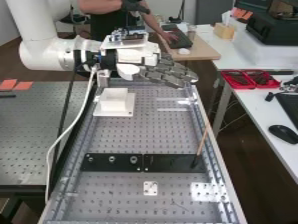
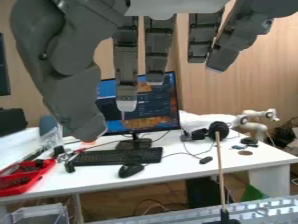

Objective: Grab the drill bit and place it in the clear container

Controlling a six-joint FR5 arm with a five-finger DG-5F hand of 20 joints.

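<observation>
The perforated metal counter [image 1: 123, 137] carries a white square holder [image 1: 114, 105], a clear container [image 2: 38, 216] beside it, 2 black plates [image 1: 120, 161] end to end and 1 small white plate [image 1: 150, 185].

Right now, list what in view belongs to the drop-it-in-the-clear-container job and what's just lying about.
For the job:
- hand
- clear container
- drill bit: I can't tell which small piece it is

Just lying about:
- red trays
- mouse
- keyboard before the monitor
- headphones
</observation>
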